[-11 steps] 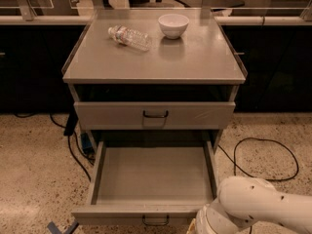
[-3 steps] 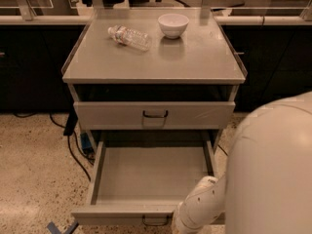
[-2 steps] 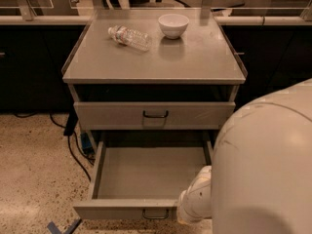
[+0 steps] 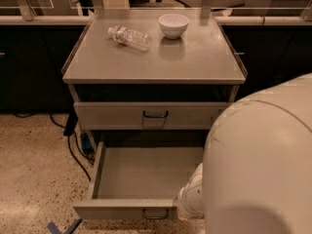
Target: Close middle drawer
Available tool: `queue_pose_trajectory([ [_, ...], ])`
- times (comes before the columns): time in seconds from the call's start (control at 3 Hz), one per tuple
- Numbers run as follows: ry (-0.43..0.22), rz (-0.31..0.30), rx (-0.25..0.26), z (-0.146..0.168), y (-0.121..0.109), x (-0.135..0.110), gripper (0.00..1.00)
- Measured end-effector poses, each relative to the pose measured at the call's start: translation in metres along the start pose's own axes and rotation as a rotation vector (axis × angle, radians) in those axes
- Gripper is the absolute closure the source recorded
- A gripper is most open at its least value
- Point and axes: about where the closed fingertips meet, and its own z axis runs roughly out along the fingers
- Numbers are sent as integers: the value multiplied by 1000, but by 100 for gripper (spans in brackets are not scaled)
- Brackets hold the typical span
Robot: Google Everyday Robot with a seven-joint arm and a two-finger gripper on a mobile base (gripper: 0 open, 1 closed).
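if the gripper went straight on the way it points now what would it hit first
Most likely the floor by the front of the open middle drawer, near its right end: the gripper sits low by that corner, aimed nearly straight down. Depth is unclear, so it may be touching.

Floor (image 4: 34, 169): speckled beige terrazzo, and there's a scrap of blue tape (image 4: 53, 226) at the bottom edge.
Cables (image 4: 73, 152): dark, snaking along the floor on the left.
Cabinet (image 4: 156, 65): grey metal, flat top catching a soft sheen.
Counter (image 4: 39, 20): pale ledge running behind, dark fronts beneath.
Light: warm and dim.
Gripper (image 4: 189, 204): low, right of centre.
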Motion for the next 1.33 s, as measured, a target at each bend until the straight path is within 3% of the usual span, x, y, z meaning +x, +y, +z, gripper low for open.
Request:
queue_pose_trajectory([
  [0.67,18,-29,52,0,-33,6,100],
  [1.33,-17,-31,56,11,-35,1,100],
])
